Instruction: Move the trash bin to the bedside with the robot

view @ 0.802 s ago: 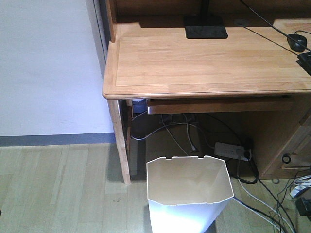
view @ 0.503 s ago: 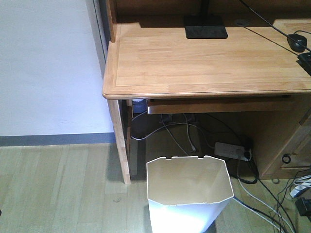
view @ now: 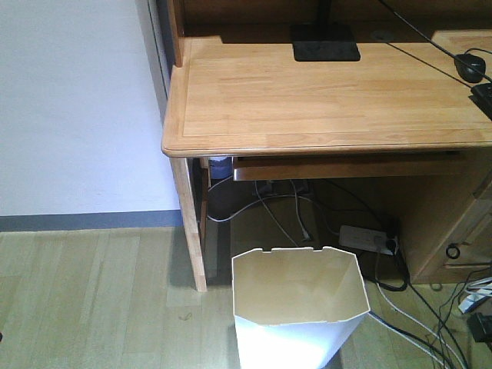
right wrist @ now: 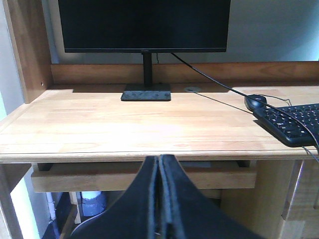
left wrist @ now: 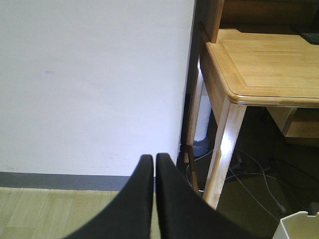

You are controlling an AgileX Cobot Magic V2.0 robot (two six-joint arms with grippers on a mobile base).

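Black fingers of my left gripper (left wrist: 154, 160) are pressed together, gripping nothing, before a white wall (left wrist: 89, 74). My right gripper (right wrist: 159, 162), likewise closed and empty, faces the wooden desk (right wrist: 124, 124) bearing a monitor (right wrist: 144, 25), mouse (right wrist: 255, 102) and keyboard (right wrist: 294, 122). The white trash bin (view: 296, 346) stands upright on the wood floor (view: 92, 300), near the desk's left leg (view: 188, 223), with cables (view: 284, 211) behind it.

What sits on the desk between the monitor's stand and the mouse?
A small round cable hole and a black cable, shown in the right wrist view.
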